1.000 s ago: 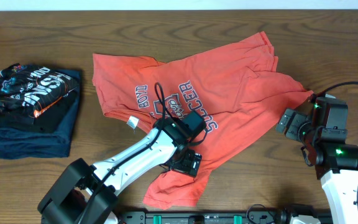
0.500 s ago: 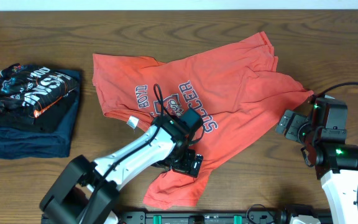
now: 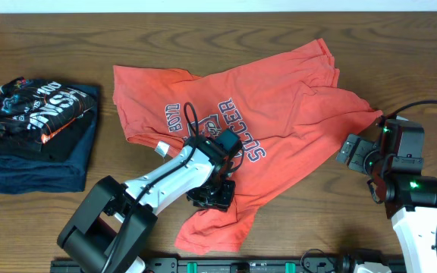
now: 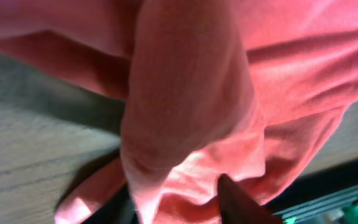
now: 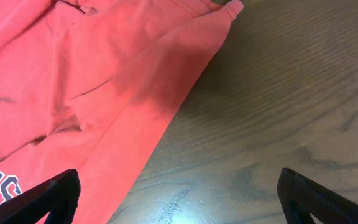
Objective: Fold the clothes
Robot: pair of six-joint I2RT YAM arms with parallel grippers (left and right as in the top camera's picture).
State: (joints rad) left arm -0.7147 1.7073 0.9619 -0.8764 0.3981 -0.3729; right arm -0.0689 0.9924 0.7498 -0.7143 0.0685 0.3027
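Your left end effector (image 3: 211, 196) is closing on a bunched fold of the orange-red T-shirt (image 3: 279, 114). Your right end effector (image 5: 179, 190) — fingers wide apart — hovers over the desk (image 5: 291, 93) beside it.

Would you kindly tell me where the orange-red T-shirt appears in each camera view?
Overhead: T-shirt spread across mid-frame.
Left wrist: bunched, filling most of the frame.
Right wrist: upper left half.
Shared landmark: the wood-grain table beside it.

One orange-red T-shirt (image 3: 279, 98); two folded dark garments (image 3: 40, 144); two robot arms (image 3: 165, 178).
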